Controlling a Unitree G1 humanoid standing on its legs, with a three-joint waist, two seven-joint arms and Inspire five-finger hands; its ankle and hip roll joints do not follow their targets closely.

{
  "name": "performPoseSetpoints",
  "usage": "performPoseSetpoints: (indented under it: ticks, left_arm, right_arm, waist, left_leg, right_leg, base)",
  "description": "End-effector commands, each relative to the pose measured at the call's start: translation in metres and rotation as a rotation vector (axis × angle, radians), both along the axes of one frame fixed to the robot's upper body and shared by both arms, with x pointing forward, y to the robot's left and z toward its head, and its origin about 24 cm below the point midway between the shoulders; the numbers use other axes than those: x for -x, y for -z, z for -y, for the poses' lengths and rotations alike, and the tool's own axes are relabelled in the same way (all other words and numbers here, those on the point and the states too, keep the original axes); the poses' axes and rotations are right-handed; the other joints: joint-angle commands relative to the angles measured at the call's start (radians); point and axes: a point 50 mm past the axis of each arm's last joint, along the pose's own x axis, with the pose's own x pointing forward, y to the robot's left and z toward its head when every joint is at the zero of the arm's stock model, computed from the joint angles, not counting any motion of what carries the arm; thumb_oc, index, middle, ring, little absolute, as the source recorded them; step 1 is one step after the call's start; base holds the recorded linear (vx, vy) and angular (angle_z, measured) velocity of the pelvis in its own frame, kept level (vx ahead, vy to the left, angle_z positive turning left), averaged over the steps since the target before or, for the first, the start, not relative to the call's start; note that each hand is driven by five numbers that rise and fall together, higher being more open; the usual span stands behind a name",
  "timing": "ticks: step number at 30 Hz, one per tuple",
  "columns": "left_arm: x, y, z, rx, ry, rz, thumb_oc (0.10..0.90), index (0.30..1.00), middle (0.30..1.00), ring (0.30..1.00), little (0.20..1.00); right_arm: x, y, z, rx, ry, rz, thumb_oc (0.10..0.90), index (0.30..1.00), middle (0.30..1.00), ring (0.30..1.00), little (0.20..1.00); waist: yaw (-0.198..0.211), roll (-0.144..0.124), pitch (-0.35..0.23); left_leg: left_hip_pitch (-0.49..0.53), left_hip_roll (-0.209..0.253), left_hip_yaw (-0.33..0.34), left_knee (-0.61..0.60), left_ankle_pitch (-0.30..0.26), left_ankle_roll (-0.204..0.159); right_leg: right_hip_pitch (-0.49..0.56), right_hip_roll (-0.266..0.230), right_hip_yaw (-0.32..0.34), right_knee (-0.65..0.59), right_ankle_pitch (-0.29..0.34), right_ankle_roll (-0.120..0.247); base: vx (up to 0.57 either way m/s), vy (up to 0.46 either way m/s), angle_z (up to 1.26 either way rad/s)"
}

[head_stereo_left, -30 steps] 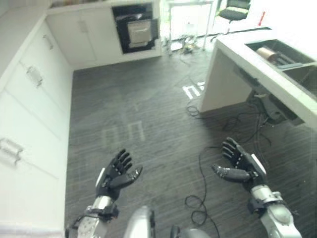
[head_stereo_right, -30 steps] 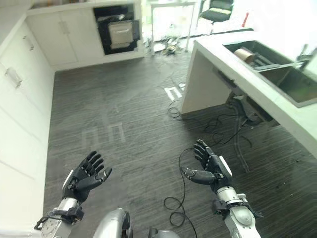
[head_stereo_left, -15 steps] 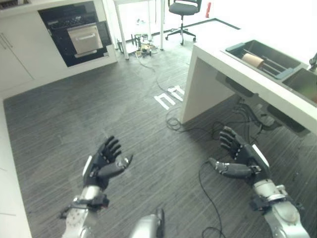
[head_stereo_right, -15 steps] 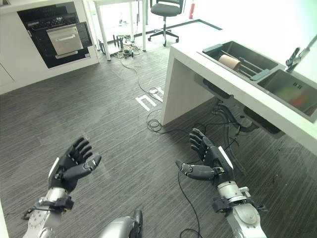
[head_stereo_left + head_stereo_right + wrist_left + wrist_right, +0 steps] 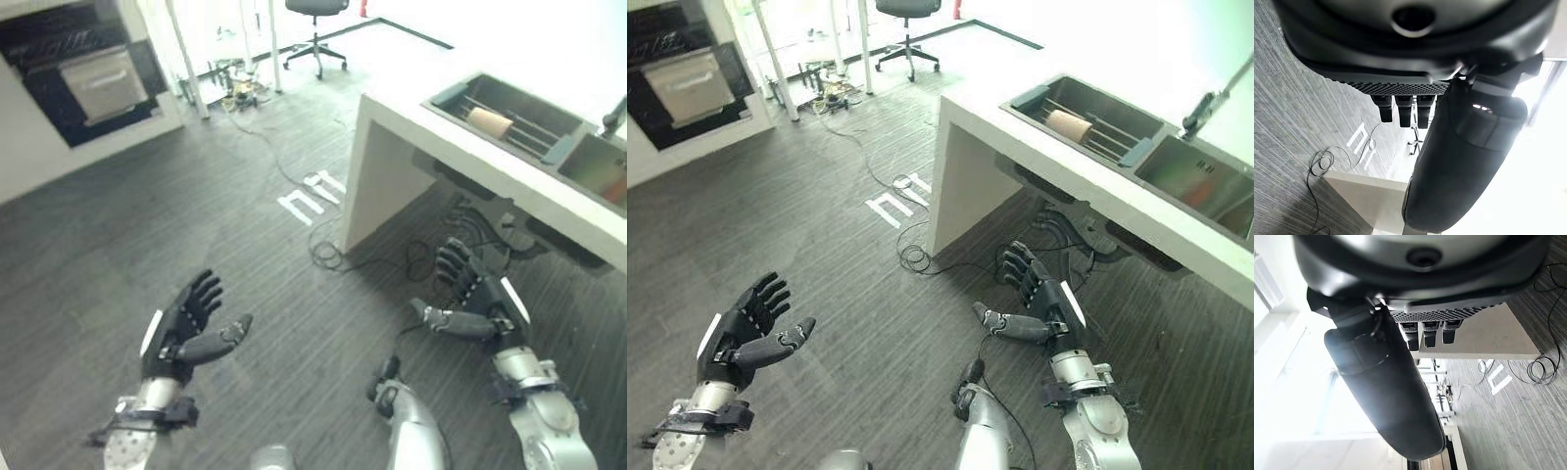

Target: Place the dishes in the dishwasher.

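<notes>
Your floor [image 5: 833, 255] is dark grey planks — white tape marks [image 5: 893, 203] and an office chair [image 5: 904, 29] on it, white counter [image 5: 999, 147] alongside.

No readable text, label, brand or number appears anywhere in this kitchen. White marks on the floor [image 5: 774, 245], beside the foot of the surface [image 5: 965, 113], look like short bars joined in two small groups [image 5: 897, 202], but they spell no letter or figure that can be made out. Any print on the dark oven [image 5: 676, 69] is too small to tell.
</notes>
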Motion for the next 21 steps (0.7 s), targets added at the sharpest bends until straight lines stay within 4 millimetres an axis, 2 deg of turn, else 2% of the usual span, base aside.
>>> performPoseSetpoints:
  ticks: [1,2,4,5,6,7,8,10,11,12,13,14,17,19,21]
  left_arm:
    - [-0.031,-0.073,0.017,0.020,0.070,0.409,0.800,0.900,0.900,0.900,0.900]
    - [-0.031,-0.073,0.017,0.065,0.039,0.418,0.800,0.900,0.900,0.900,0.900]
    - [-0.033,-0.075,0.024,0.125,0.012,0.465,0.800,0.900,0.900,0.900,0.900]
    - [-0.034,-0.078,0.028,0.141,0.012,0.497,0.800,0.900,0.900,0.900,0.900]
    - [-0.034,-0.080,0.032,0.144,0.010,0.521,0.800,0.900,0.900,0.900,0.900]
    - [-0.032,-0.084,0.035,0.140,0.015,0.554,0.800,0.900,0.900,0.900,0.900]
    - [-0.031,-0.085,0.035,0.135,0.019,0.572,0.800,0.900,0.900,0.900,0.900]
    - [-0.027,-0.088,0.033,0.130,0.010,0.602,0.800,0.900,0.900,0.900,0.900]
    - [-0.023,-0.092,0.030,0.120,0.008,0.634,0.800,0.900,0.900,0.900,0.900]
    - [-0.021,-0.098,0.030,0.107,0.018,0.680,0.800,0.900,0.900,0.900,0.900]
    - [-0.021,-0.099,0.030,0.106,0.020,0.685,0.800,0.900,0.900,0.900,0.900]
    - [-0.019,-0.105,0.032,0.091,0.023,0.724,0.800,0.900,0.900,0.900,0.900]
    - [-0.014,-0.120,0.035,0.060,0.031,0.825,0.800,0.900,0.900,0.900,0.900]
    - [-0.014,-0.127,0.035,0.049,0.022,0.876,0.800,0.900,0.900,0.900,0.900]
    - [-0.013,-0.139,0.034,0.016,0.004,0.937,0.800,0.900,0.900,0.900,0.900]
  right_arm:
    - [-0.010,-0.062,0.001,0.081,0.002,0.321,0.800,0.900,0.900,0.900,0.900]
    - [-0.012,-0.064,0.001,0.099,0.003,0.327,0.800,0.900,0.900,0.900,0.900]
    - [-0.014,-0.071,0.005,0.114,0.010,0.341,0.800,0.900,0.900,0.900,0.900]
    - [-0.014,-0.074,0.007,0.122,0.015,0.350,0.800,0.900,0.900,0.900,0.900]
    - [-0.015,-0.076,0.008,0.127,0.012,0.358,0.800,0.900,0.900,0.900,0.900]
    - [-0.014,-0.078,0.009,0.134,0.013,0.368,0.800,0.900,0.900,0.900,0.900]
    - [-0.014,-0.080,0.009,0.135,0.011,0.376,0.800,0.900,0.900,0.900,0.900]
    - [-0.014,-0.084,0.009,0.135,-0.007,0.393,0.800,0.900,0.900,0.900,0.900]
    - [-0.013,-0.089,0.008,0.134,-0.024,0.410,0.800,0.900,0.900,0.900,0.900]
    - [-0.014,-0.094,0.005,0.124,-0.047,0.433,0.800,0.900,0.900,0.900,0.900]
    - [-0.014,-0.095,0.004,0.124,-0.049,0.436,0.800,0.900,0.900,0.900,0.900]
    - [-0.013,-0.101,0.001,0.127,-0.071,0.467,0.800,0.900,0.900,0.900,0.900]
    - [-0.013,-0.119,-0.007,0.121,-0.112,0.543,0.800,0.900,0.900,0.900,0.900]
    - [-0.013,-0.128,-0.009,0.125,-0.125,0.575,0.800,0.900,0.900,0.900,0.900]
    - [-0.010,-0.134,-0.009,0.133,-0.123,0.600,0.800,0.900,0.900,0.900,0.900]
  waist:
    - [-0.036,-0.012,-0.107]
    - [-0.039,-0.010,-0.119]
    - [-0.039,-0.002,-0.132]
    - [-0.029,-0.019,-0.130]
    - [-0.019,-0.034,-0.120]
    - [-0.006,-0.052,-0.104]
    - [0.002,-0.056,-0.096]
    - [0.010,-0.052,-0.092]
    - [0.014,-0.037,-0.091]
    - [0.019,0.006,-0.092]
    - [0.020,0.008,-0.094]
    - [0.034,0.029,-0.097]
    - [0.069,0.048,-0.104]
    - [0.079,0.052,-0.106]
    - [0.071,0.048,-0.112]
  left_leg:
    - [-0.047,-0.041,-0.011,-0.045,0.047,0.014]
    - [-0.023,-0.026,0.001,-0.045,0.039,0.004]
    - [0.013,0.024,0.043,-0.045,0.207,-0.041]
    - [0.022,0.026,0.060,-0.045,0.315,-0.054]
    - [0.015,0.017,0.062,-0.013,0.363,-0.059]
    - [-0.058,0.010,0.067,0.092,0.372,-0.054]
    - [-0.092,-0.002,0.060,0.103,0.343,-0.041]
    - [-0.103,-0.025,0.058,0.043,0.301,-0.020]
    - [-0.107,-0.035,0.057,-0.045,0.286,-0.013]
    - [-0.206,-0.016,0.019,-0.045,0.230,-0.022]
    - [-0.213,-0.016,0.014,-0.045,0.227,-0.023]
    - [-0.289,-0.016,-0.064,-0.045,0.239,-0.039]
    - [-0.386,-0.029,-0.173,-0.045,0.303,-0.064]
    - [-0.404,-0.034,-0.187,-0.045,0.317,-0.064]
    - [-0.383,-0.034,-0.173,-0.045,0.292,-0.049]
  right_leg:
    - [0.245,0.059,-0.004,-0.122,0.015,0.101]
    - [0.256,0.075,-0.005,-0.122,-0.001,0.089]
    - [0.296,0.116,-0.008,-0.122,-0.046,0.047]
    - [0.319,0.118,0.001,-0.122,-0.067,0.027]
    - [0.342,0.119,0.013,-0.122,-0.082,0.012]
    - [0.373,0.120,0.027,-0.122,-0.100,-0.005]
    - [0.384,0.125,0.033,-0.122,-0.107,-0.005]
    - [0.394,0.139,0.054,-0.122,-0.118,0.002]
    - [0.401,0.166,0.083,-0.122,-0.130,0.011]
    - [0.410,0.226,0.125,-0.122,-0.152,0.018]
    - [0.410,0.230,0.128,-0.122,-0.154,0.019]
    - [0.427,0.265,0.166,-0.122,-0.175,0.018]
    - [0.467,0.307,0.213,-0.122,-0.218,0.002]
    - [0.483,0.315,0.227,-0.122,-0.234,-0.004]
    - [0.502,0.288,0.225,-0.122,-0.239,0.007]
  base:
    - [0.20,-0.208,0.09]
    - [0.26,-0.250,-0.07]
    - [0.26,-0.308,-0.59]
    - [0.25,-0.349,-0.82]
    - [0.26,-0.390,-0.64]
    - [0.20,-0.289,-0.56]
    - [0.19,-0.195,-0.58]
    - [0.17,-0.013,-0.85]
    - [0.27,0.128,-1.09]
    - [0.24,0.129,-0.88]
    - [0.28,0.166,-0.62]
    - [0.23,0.100,-0.22]
    - [0.30,0.145,-0.82]
    - [0.24,0.175,-0.55]
    - [0.28,0.278,-0.80]
